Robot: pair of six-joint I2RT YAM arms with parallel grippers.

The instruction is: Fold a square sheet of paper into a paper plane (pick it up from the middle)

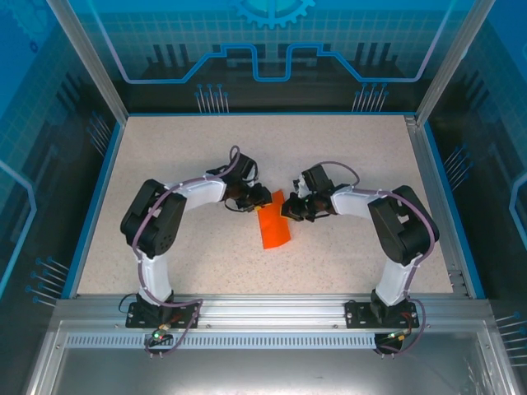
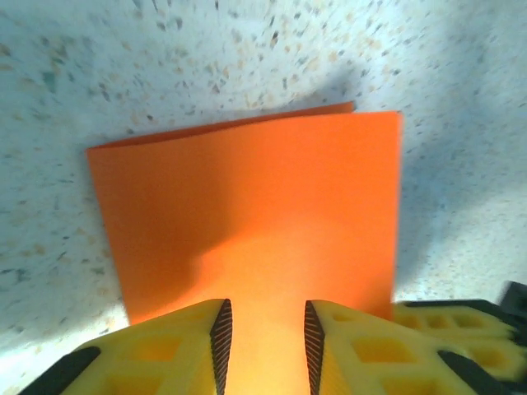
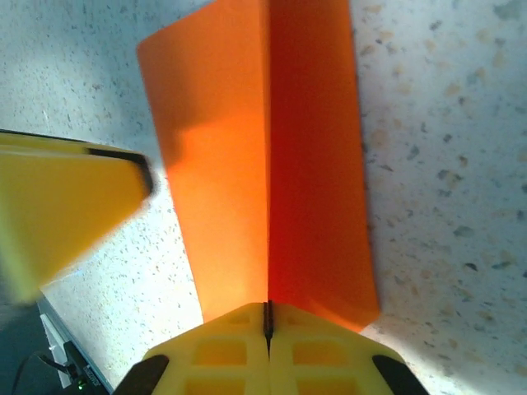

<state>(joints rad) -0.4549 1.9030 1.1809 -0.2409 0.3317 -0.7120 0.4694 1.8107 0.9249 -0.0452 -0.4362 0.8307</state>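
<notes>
right gripper point(image 3: 267, 322) clenched on orange paper point(image 3: 247, 164) crease | left gripper point(image 2: 265, 346) parted over it | near edge clear of both

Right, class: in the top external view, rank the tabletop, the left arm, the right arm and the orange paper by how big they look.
1. tabletop
2. left arm and right arm: they look alike, so no ranking between them
3. orange paper, the smallest
</notes>
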